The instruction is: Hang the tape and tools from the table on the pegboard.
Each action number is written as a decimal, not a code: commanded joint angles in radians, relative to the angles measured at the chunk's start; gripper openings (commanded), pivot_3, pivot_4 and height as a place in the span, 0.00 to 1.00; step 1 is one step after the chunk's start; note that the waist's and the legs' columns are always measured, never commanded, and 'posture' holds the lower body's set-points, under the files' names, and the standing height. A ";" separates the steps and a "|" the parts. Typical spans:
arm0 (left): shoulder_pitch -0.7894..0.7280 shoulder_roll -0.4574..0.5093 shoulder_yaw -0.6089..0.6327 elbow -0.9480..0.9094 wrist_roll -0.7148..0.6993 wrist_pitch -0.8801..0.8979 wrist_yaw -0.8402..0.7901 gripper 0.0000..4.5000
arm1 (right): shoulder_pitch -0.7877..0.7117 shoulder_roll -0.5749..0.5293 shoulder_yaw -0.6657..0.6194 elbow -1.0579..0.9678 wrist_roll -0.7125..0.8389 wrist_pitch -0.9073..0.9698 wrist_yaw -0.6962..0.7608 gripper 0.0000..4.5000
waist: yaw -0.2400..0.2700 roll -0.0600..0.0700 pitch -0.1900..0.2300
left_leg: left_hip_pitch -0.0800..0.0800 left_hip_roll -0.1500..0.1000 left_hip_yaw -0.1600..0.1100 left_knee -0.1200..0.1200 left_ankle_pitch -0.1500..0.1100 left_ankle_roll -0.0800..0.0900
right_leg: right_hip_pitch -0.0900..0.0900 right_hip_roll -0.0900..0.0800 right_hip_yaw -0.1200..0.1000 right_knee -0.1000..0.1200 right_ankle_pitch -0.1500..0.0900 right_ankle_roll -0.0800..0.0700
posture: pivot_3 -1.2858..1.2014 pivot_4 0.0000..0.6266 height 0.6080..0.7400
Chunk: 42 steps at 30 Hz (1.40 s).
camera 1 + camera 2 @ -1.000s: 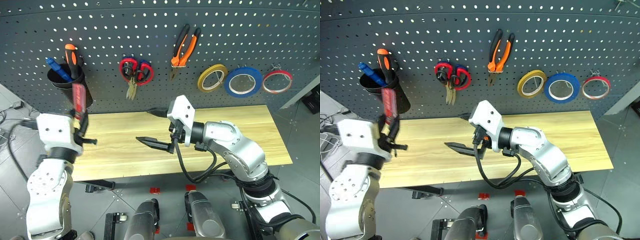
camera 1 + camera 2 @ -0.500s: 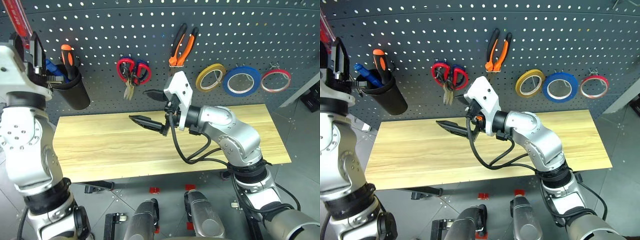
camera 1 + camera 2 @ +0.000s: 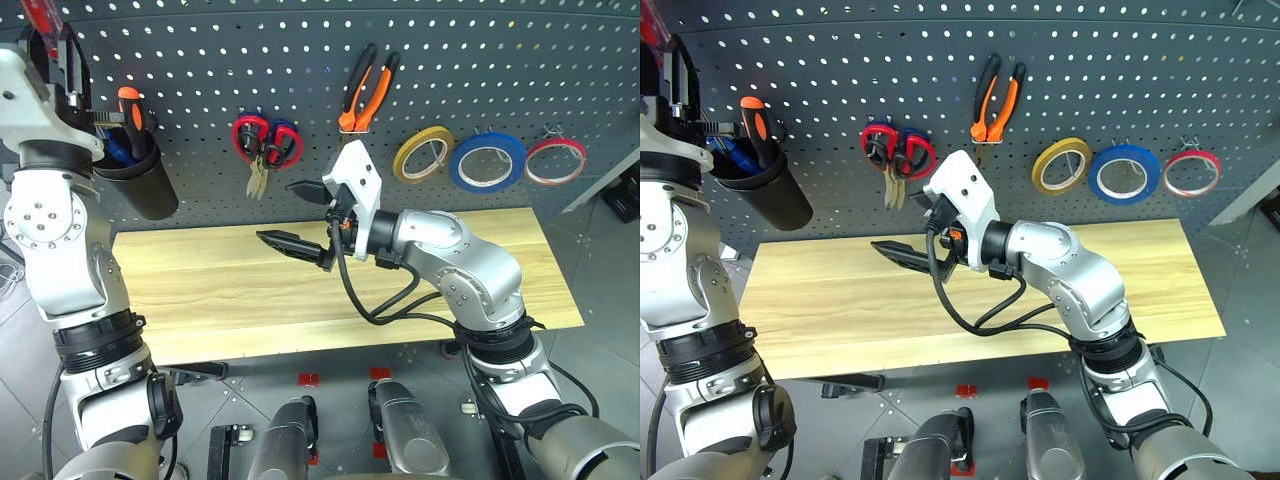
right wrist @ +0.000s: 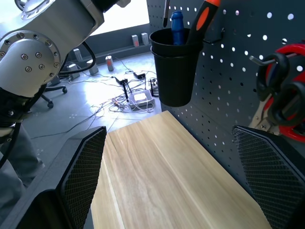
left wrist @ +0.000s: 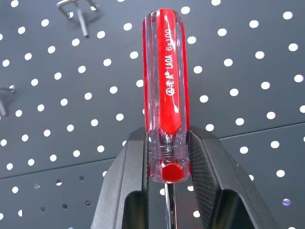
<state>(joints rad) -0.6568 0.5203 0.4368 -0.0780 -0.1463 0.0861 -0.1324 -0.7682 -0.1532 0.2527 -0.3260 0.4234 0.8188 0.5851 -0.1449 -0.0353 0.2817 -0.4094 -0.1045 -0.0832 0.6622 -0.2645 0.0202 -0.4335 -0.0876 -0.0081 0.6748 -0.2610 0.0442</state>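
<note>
My left gripper (image 5: 169, 143) is shut on the screwdriver (image 5: 165, 81) with the translucent red handle, gripping it low on the handle. It holds the tool up against the pegboard (image 3: 200, 60), just above a black cup (image 3: 135, 185) at the upper left. My right gripper (image 3: 297, 217) stands open over the middle of the table (image 3: 220, 290), pointing left, with nothing between its fingers. The orange-and-black pliers (image 3: 365, 90) and the blue tape (image 3: 486, 162) hang on the pegboard.
The black cup holds an orange-and-black screwdriver (image 3: 130, 105) and a blue tool. Red-and-blue scissors (image 3: 265, 145) hang left of the pliers. A yellow roll (image 3: 423, 155) and a red roll (image 3: 555, 162) flank the blue tape. Bare hooks (image 5: 78, 14) stick out near the left gripper.
My left arm has swung up from table height to the pegboard above the black cup, carrying the red screwdriver. The right gripper has stayed open and moved a little toward the pegboard.
</note>
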 commanded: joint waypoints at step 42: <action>0.656 -0.228 -0.141 -0.493 -0.021 0.493 0.078 0.99 | 0.482 -0.159 -0.105 0.165 -0.337 -0.537 -0.218 1.00 | 0.031 0.000 -0.053 | -0.004 0.010 0.005 0.003 0.006 -0.009 | -0.007 0.007 -0.001 0.005 0.006 -0.009 | 0.42 0.23 1.00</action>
<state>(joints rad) 0.0051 0.2996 0.2919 -0.5712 -0.1582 0.6224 -0.0448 -0.2914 -0.3123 0.1750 -0.1569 0.1087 0.3495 0.3888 -0.1139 -0.0358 0.2291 -0.4135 -0.0944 -0.0776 0.6655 -0.2588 0.0109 -0.4403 -0.0801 -0.0092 0.6799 -0.2546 0.0350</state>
